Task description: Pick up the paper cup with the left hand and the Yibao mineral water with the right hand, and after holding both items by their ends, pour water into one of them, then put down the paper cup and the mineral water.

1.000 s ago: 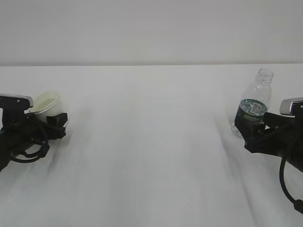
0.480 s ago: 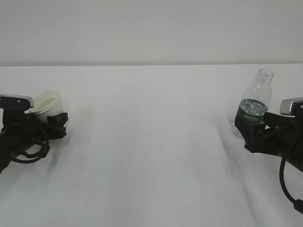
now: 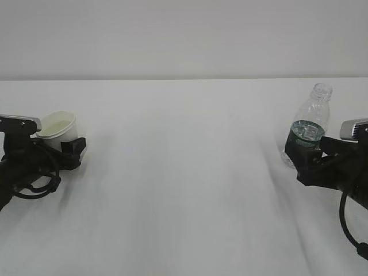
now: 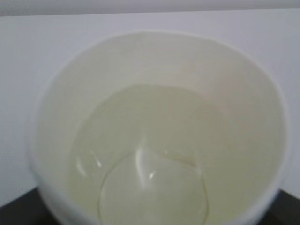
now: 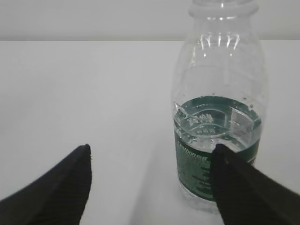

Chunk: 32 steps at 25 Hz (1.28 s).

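- A white tabletop point(image 3: 184, 172) reaches to a plain pale wall.
- In the exterior view, the small white paper cup point(image 3: 58, 127) stands at the far left in the black left hand point(image 3: 60, 150). Whether the fingers press on it or stand free, I cannot tell.
- The left wrist view looks into the cup: clear water fills it to about half.
- At the far right, the clear ribbed plastic bottle with dark green label point(image 3: 307, 125) stands upright, without cap.
- The right wrist view shows the right hand point(image 5: 152, 185) with fingers apart, the bottle just at the right finger, water up to the label.
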Each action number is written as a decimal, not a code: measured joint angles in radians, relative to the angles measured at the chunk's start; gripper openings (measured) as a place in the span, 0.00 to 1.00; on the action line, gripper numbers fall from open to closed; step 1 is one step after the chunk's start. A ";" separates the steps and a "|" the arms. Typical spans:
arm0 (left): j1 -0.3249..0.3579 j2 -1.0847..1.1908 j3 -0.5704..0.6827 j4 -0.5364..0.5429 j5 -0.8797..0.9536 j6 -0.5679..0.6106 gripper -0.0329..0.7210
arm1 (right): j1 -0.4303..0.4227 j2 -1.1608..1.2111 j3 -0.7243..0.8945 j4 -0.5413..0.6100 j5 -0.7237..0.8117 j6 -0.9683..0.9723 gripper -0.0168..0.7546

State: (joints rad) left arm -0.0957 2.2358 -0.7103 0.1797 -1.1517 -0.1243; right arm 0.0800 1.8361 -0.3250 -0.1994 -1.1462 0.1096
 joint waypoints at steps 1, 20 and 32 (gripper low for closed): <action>0.000 0.000 0.000 0.000 0.000 0.000 0.77 | 0.000 0.000 0.000 0.000 0.000 0.000 0.79; 0.000 -0.035 0.005 0.000 0.000 0.000 0.78 | 0.000 0.000 0.000 0.000 0.000 0.000 0.79; 0.000 -0.105 0.070 -0.012 0.000 0.018 0.78 | 0.000 0.000 0.000 0.000 -0.002 0.000 0.79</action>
State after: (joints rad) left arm -0.0957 2.1311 -0.6404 0.1678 -1.1517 -0.1063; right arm 0.0800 1.8361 -0.3250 -0.1994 -1.1479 0.1096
